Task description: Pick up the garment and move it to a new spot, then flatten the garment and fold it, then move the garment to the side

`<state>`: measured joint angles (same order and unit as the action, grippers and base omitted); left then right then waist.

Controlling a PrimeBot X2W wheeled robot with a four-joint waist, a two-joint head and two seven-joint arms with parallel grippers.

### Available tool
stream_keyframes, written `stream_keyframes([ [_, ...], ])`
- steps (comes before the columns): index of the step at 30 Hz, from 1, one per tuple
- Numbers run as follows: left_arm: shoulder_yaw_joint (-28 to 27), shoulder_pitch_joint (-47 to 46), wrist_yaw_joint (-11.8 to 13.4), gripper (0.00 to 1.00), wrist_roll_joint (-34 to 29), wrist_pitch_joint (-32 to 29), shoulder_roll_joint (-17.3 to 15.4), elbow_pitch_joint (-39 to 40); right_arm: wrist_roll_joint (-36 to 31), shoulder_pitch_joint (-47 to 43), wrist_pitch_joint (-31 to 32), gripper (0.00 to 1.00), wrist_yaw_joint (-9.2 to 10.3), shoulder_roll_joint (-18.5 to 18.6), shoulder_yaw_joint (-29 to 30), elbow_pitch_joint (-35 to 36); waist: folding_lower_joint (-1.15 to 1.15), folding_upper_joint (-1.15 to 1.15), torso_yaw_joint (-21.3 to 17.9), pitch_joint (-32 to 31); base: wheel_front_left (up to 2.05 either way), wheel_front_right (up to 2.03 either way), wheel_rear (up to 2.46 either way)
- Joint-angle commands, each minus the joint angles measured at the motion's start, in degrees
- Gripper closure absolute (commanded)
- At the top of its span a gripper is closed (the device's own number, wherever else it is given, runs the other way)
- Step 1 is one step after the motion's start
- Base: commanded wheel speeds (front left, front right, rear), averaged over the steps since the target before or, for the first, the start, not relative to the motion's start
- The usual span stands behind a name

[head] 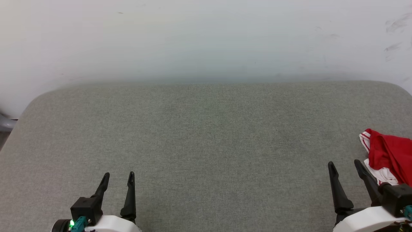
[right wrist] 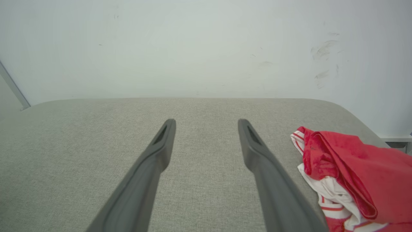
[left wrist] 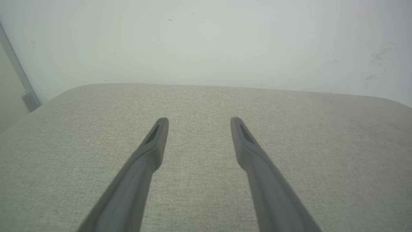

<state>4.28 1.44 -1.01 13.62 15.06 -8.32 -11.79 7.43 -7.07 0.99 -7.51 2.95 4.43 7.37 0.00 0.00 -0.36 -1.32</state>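
a crumpled red garment [head: 389,154], soft and folded over on itself, with white cloth and red-and-white striped trim showing at its near edge, lies in a heap at the far right edge of a grey fabric-covered surface [head: 206,129]. the covering is a fine, flat weave and its far corners are rounded. the left gripper [head: 118,175] hovers over bare fabric at the lower left, its two long, dark, tapering fingers spread wide with nothing between them. the right gripper [head: 344,163] is just as wide apart and also holds nothing. the garment sits just beside its outer finger, outside the gap. a smooth white wall [head: 206,38] rises straight behind the surface, marked with dark scuffs [head: 397,24] towards its right side. in the left wrist view a grey metal rail [left wrist: 19,77] runs down the wall past the surface's left corner.
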Motion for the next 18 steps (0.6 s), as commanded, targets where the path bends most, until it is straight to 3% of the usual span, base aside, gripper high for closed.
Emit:
stream_keyframes([
  [1,-0.20,-0.13,-0.13,0.00,-0.04,0.13,0.18,-0.11,-0.02,0.00,-0.33,0.00,0.05,-0.12,-0.08,-0.06,0.00,0.00,0.00,-0.01,0.00,0.00,0.00],
  [10,-0.80,-1.20,-0.90,0.00,0.32,0.13,0.37,-1.31,0.12,0.94,-0.78,0.00,0.05,-0.12,0.29,-1.33,0.00,0.00,0.15,0.03,0.00,0.00,0.00],
  [11,-0.88,-0.68,-0.84,1.00,0.35,-0.01,0.25,-1.34,0.18,0.29,-0.54,1.00,0.00,0.00,0.29,-1.39,0.00,0.00,0.14,0.03,0.00,0.00,0.00],
  [18,-1.88,-0.88,-1.22,1.00,5.20,-1.98,0.80,-3.12,5.72,0.63,-0.14,1.00,-0.01,-0.03,0.24,-3.98,0.01,0.00,0.15,0.08,0.00,0.00,0.00],
])
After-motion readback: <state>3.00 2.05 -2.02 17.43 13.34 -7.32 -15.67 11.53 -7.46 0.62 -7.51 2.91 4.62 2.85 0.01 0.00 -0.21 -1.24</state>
